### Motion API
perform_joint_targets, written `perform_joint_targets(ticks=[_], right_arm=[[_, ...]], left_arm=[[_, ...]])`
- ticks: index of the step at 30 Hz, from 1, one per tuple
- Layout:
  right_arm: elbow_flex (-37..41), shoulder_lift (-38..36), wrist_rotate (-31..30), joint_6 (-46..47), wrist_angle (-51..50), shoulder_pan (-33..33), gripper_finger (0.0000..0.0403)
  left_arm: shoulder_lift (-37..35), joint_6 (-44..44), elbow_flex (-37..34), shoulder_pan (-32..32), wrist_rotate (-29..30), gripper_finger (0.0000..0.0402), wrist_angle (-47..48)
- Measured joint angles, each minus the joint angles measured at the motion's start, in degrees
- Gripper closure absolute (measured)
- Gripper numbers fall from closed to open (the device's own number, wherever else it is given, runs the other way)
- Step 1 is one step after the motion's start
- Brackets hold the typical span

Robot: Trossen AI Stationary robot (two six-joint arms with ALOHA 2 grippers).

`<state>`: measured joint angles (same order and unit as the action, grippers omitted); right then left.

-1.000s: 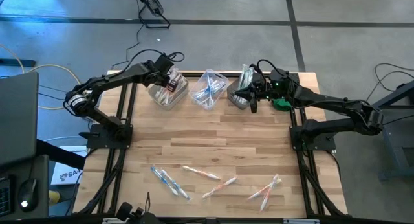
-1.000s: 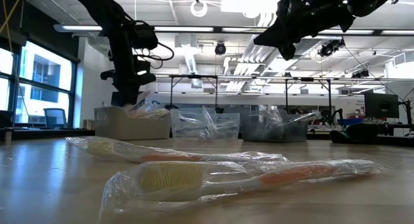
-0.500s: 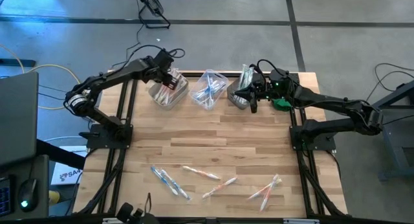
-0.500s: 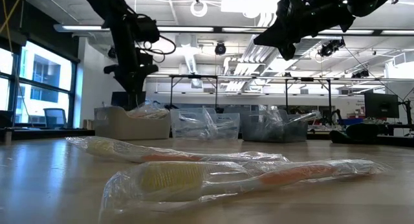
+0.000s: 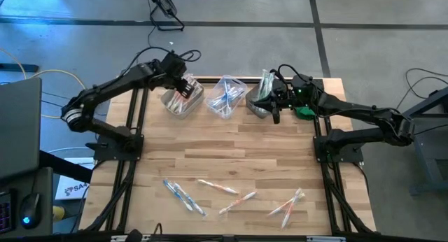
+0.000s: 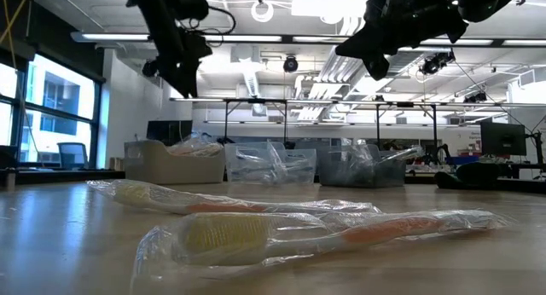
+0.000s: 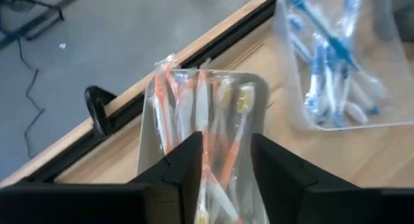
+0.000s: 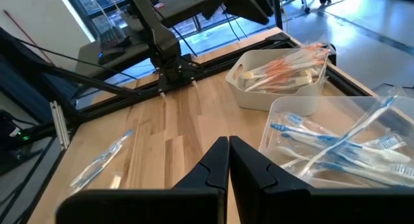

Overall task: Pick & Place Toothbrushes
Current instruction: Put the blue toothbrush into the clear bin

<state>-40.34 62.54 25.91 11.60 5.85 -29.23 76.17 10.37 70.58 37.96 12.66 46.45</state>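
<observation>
Left gripper [image 7: 223, 160]: hangs above the left bin [image 5: 180, 101] at the table's far edge; its fingers stand apart with nothing between them, released.
Right gripper [image 8: 228, 160]: hangs above the right bin [image 5: 257, 105]; its fingers are pressed together, clenched on nothing.
Left bin: holds orange-handled toothbrushes [image 7: 206, 114] in clear wrappers.
Middle bin [image 5: 227, 96]: holds blue-handled toothbrushes [image 8: 330, 146].
Right bin: holds wrapped brushes; their colour cannot be told.
Loose toothbrushes [image 5: 237, 201]: several wrapped ones lie spread along the near edge of the wooden table [image 5: 231, 147], well apart from the bins; two lie close to the low camera, orange-handled [image 6: 324, 235].
Green object [image 5: 305, 112]: sits at the table's right far corner, just beside the right arm.
Writing: no brand or label can be read on the wrappers or bins.
</observation>
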Motion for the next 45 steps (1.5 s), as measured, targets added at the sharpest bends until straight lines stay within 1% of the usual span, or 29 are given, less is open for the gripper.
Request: perform_joint_targets(ticks=[3, 7, 10, 14, 18, 22, 27, 32, 35, 38, 41, 45], right_arm=[[0.00, 0.00, 0.00, 0.12, -0.01, 0.00, 0.0398], [0.00, 0.00, 0.00, 0.13, -0.07, 0.00, 0.0398], [0.00, 0.00, 0.00, -0.38, -0.09, 0.00, 0.0398], [0.00, 0.00, -0.06, -0.85, -0.10, 0.00, 0.0398], [0.00, 0.00, -0.12, -0.90, -0.11, 0.00, 0.0398], [0.00, 0.00, -0.10, -0.98, -0.11, 0.00, 0.0398], [0.00, 0.00, -0.02, -1.33, -0.11, 0.00, 0.0398], [0.00, 0.00, 0.18, -1.33, -0.17, -0.01, 0.0398], [0.00, 0.00, 1.61, -1.36, -0.17, 0.00, 0.0398], [0.00, 0.00, 3.03, -1.36, -0.40, 0.00, 0.0398], [0.00, 0.00, 3.06, -1.38, -1.16, -0.01, 0.0398], [0.00, 0.00, 3.05, -2.28, -2.62, -0.01, 0.0398]], left_arm=[[-2.58, 0.22, -0.04, -2.26, 1.80, 0.0301, -0.08], [-5.26, 1.57, -0.08, -6.13, 1.90, 0.0340, -0.48], [-7.05, 1.97, 0.01, -10.81, 2.09, 0.0364, -2.48], [-7.77, 0.56, -0.04, -17.28, 2.06, 0.0388, -2.36], [-7.77, 0.31, -0.05, -22.54, 2.01, 0.0400, -0.18], [-7.77, 0.51, -0.06, -26.90, 2.03, 0.0400, 1.89], [-7.77, 2.65, -0.06, -31.73, 1.78, 0.0400, 1.85], [-7.77, 7.77, -0.06, -36.02, 1.71, 0.0400, 2.18], [-7.77, 12.24, -0.06, -39.24, 1.66, 0.0401, 3.40], [-7.77, 18.82, -0.06, -42.51, 1.64, 0.0401, 5.84], [-7.72, 26.73, -0.06, -45.51, 1.65, 0.0401, 7.66], [-7.18, 36.77, -0.08, -48.92, 1.66, 0.0401, 7.72]])
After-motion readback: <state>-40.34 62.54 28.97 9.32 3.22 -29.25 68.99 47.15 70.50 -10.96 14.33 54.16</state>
